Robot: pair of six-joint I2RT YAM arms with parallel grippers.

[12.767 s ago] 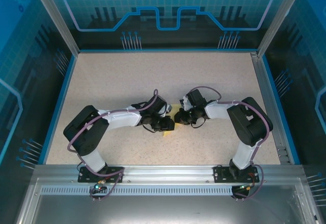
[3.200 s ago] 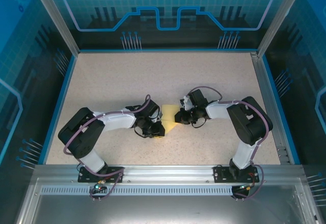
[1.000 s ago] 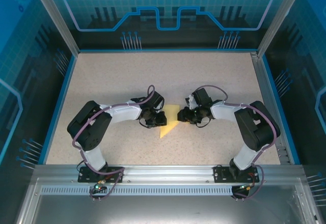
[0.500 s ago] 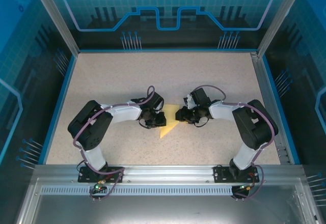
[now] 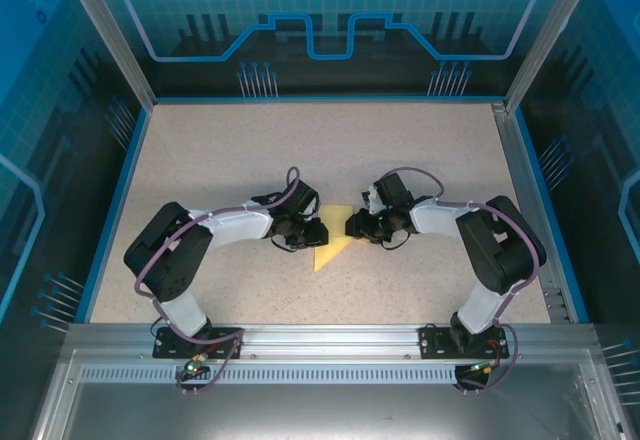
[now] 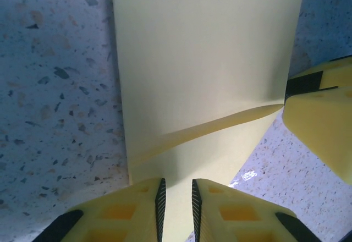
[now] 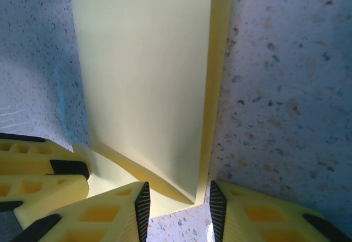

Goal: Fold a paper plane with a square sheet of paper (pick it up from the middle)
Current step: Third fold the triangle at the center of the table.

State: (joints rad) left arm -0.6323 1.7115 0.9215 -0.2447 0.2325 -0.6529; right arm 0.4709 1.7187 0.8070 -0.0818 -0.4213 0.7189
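Paper (image 5: 333,247): pale yellow, partly folded into a pointed wedge. Flat on worktop (image 5: 300,150), about mid-table, between the two arms, tip toward the near edge.

Left fingers (image 6: 231,214): released, parted by a narrow slit only. Low over the near end of paper, one on each side of it, paper surface visible through the slit. Pads not pressed together on any layer. Cannot tell whether tips rest on the sheet or hang just above. From the left wrist view: long flat panel running away from the fingers, slanted fold line crossing from lower left to the right edge, ending right at the black pad of the other arm's finger.

Right fingers (image 7: 110,214): released, gap clearly wider than the left pair's. Straddling a corner of the top folded layer, corner sitting in the gap, touching neither pad. One finger over the lower layer, the other over bare speckled worktop just beside paper's edge. Lower layer sticking out as a thin strip along that edge. Left arm's finger tips at the lower left of the right wrist view, touching or just beside paper's corner.

Both pairs close together in the top view, tips facing across paper.
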